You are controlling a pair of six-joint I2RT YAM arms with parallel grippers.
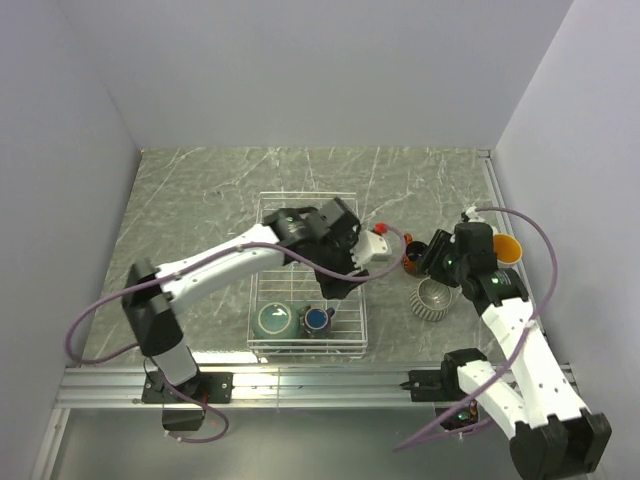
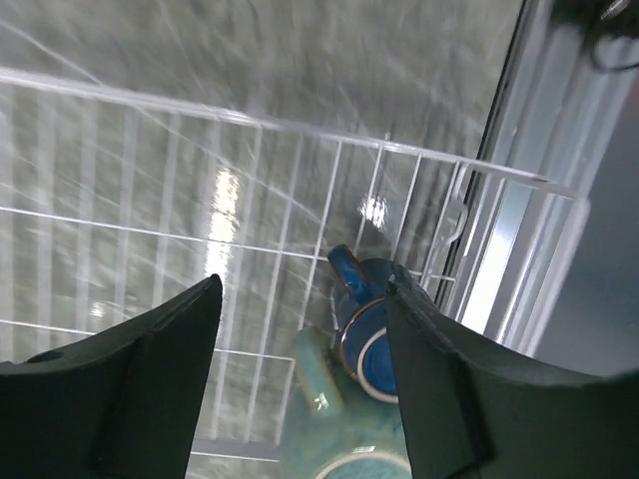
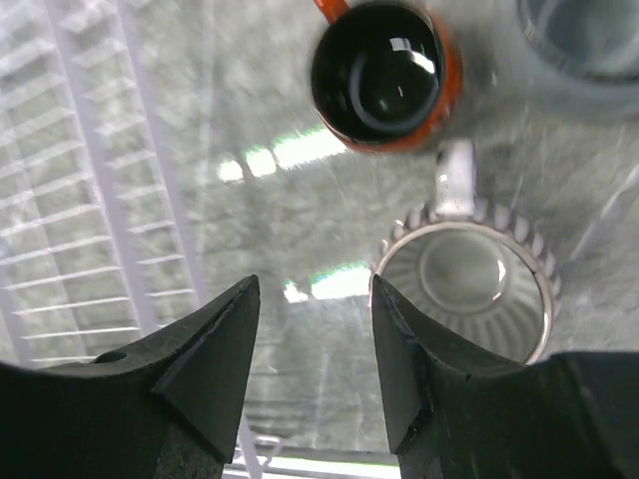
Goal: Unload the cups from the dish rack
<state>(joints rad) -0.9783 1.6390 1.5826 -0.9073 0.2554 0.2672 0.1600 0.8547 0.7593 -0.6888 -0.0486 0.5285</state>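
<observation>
The white wire dish rack (image 1: 262, 262) holds a grey-teal mug (image 1: 275, 320) and a small dark-blue cup (image 1: 318, 319) at its near end. My left gripper (image 1: 338, 285) hangs open and empty over the rack. In the left wrist view my left gripper (image 2: 305, 289) frames the blue cup (image 2: 371, 344) and the teal mug (image 2: 349, 439) below it. My right gripper (image 1: 432, 262) is open and empty over the table right of the rack. In the right wrist view my right gripper (image 3: 315, 299) is near the red-brown mug (image 3: 384, 75) and the ribbed beige cup (image 3: 467, 284).
A white mug with orange inside (image 1: 505, 248) stands at the far right, behind the right arm. Another grey mug (image 3: 589, 40) shows at the top right of the right wrist view. The rack's side (image 3: 80, 200) lies left of the right gripper. Walls enclose the table.
</observation>
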